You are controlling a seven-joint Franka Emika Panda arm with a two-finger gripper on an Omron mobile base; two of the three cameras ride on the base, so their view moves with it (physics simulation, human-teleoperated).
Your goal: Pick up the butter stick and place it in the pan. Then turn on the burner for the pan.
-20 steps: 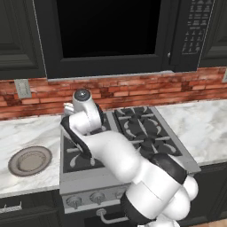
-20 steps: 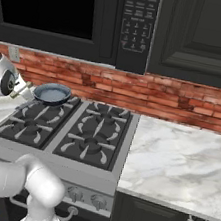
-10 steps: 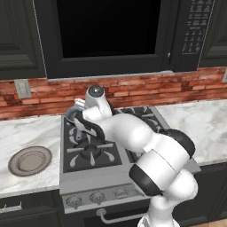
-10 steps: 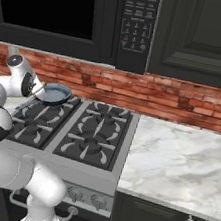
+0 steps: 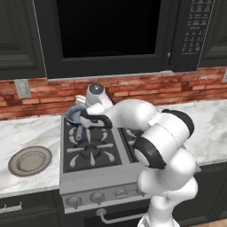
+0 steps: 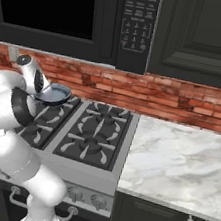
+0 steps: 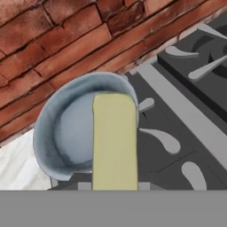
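Hand view: butter stick (image 7: 114, 142) clamped in the gripper (image 5: 84, 119), hanging directly above the pan (image 7: 73, 128) (back-left burner). Pick-up done, I judge; release and the burner knob remain.

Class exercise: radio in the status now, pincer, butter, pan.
Pincer shut on butter stick. Stick held above pan on rear burner. Nothing in the way.

Home kitchen, gas stove (image 5: 91, 148), microwave (image 6: 137, 20), brick backsplash (image 6: 184, 104), marble counter (image 6: 180, 159)
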